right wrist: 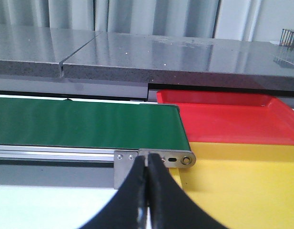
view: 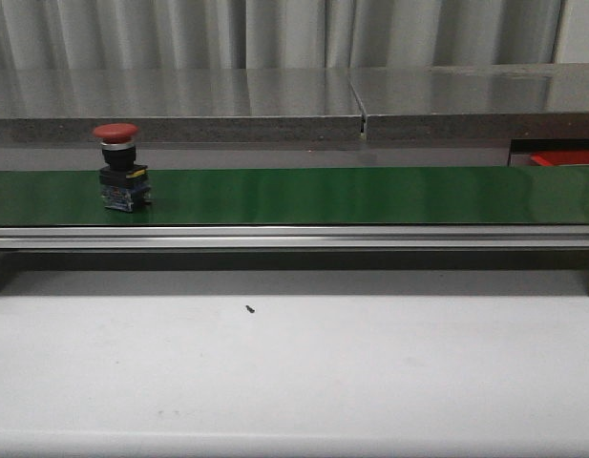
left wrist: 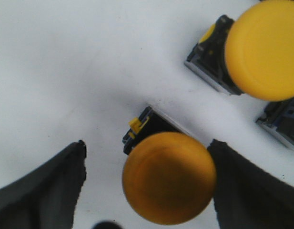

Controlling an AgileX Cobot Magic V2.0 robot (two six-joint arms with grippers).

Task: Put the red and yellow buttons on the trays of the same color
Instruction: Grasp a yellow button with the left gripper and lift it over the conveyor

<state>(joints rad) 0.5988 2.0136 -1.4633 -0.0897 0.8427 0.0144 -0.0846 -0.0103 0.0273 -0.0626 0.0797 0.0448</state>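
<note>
A red button (view: 120, 177) with a mushroom cap stands upright on the green conveyor belt (view: 323, 196) near its left end. In the left wrist view my left gripper (left wrist: 147, 145) is open over a white surface. A yellow button (left wrist: 168, 177) sits between its fingers, close against one finger (left wrist: 242, 186) and apart from the other. A second yellow button (left wrist: 263, 47) stands beyond it. My right gripper (right wrist: 147, 160) is shut and empty, near the belt's end (right wrist: 168, 160). The red tray (right wrist: 232, 119) and yellow tray (right wrist: 242, 186) lie beside that end. Neither gripper shows in the front view.
A grey stone ledge (view: 294, 95) runs behind the belt. The belt's aluminium rail (view: 294, 237) faces the white table (view: 294, 372). A sliver of the red tray (view: 566, 157) shows at the belt's right end. Part of another button base (left wrist: 282, 124) lies by the yellow ones.
</note>
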